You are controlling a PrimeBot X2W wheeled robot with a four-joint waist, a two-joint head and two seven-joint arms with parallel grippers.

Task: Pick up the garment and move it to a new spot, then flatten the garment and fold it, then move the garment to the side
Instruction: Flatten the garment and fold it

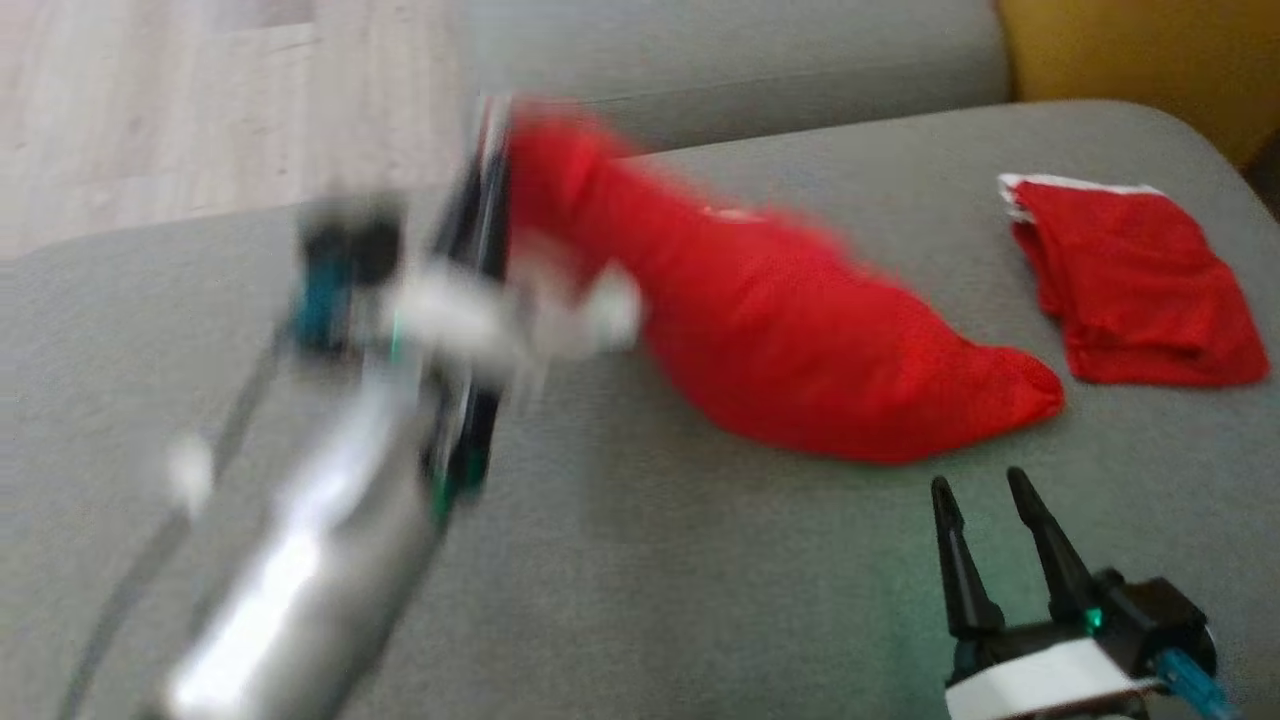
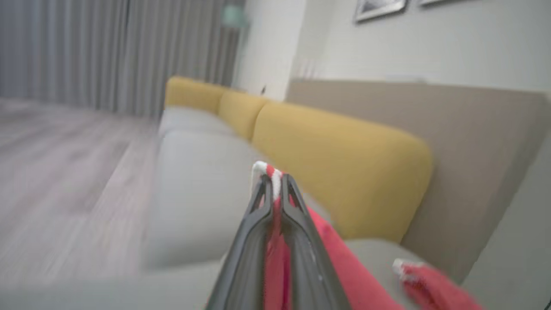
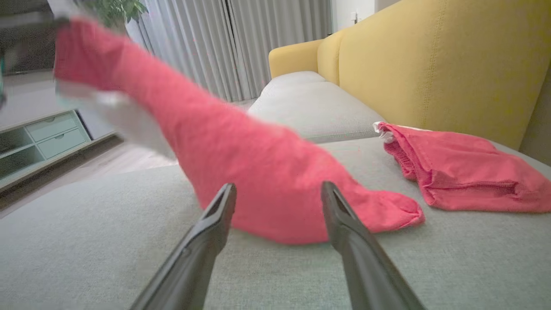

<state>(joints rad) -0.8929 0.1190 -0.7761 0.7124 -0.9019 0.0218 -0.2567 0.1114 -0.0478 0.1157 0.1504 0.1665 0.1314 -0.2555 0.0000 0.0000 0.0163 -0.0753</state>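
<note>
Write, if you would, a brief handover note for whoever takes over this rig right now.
Left pincer: shut on a white-trimmed edge of the red garment, raised; its far end rests on the grey sofa seat.
Right pincer: open, holding nothing, low over the seat beside the garment's trailing end.
A second red garment lies folded at the right of the seat.
Done: garment gripped and partly lifted.
Left: set it down at a new spot, flatten, fold, move aside.
</note>
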